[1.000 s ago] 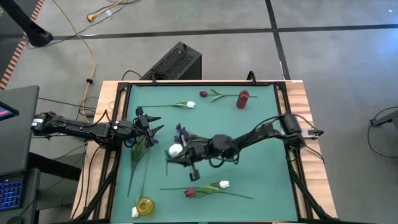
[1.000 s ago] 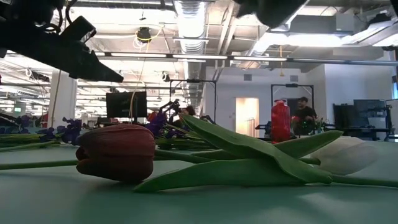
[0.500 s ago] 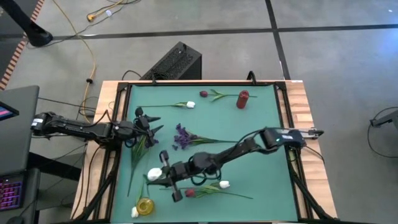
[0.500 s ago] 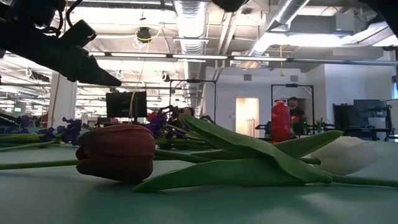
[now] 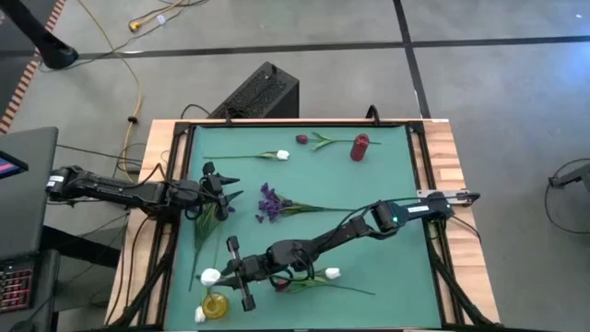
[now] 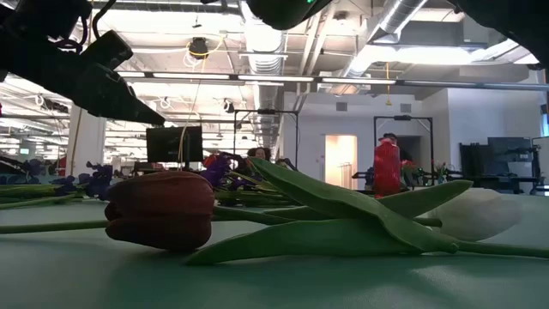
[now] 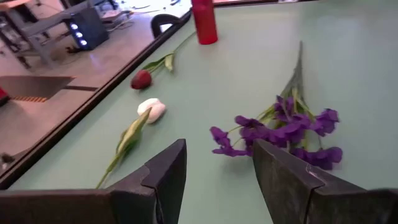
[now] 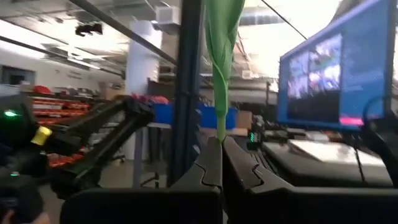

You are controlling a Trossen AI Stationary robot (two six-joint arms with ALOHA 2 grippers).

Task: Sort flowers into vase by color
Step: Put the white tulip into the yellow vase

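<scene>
Gripping white tulip (image 5: 211, 276) stem: right hand (image 5: 236, 275) | left hand (image 5: 225, 184) released | labels unreadable

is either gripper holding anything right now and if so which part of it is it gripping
The right gripper is shut on a white tulip, pinching its green stem. The left gripper is open and holds nothing.

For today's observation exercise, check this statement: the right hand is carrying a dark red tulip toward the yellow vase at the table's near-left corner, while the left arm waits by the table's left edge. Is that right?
Not quite. The high view shows the right hand carrying a white tulip, not a dark red one. The rest holds: it is close to the yellow vase, and the left hand waits by the left edge.
</scene>
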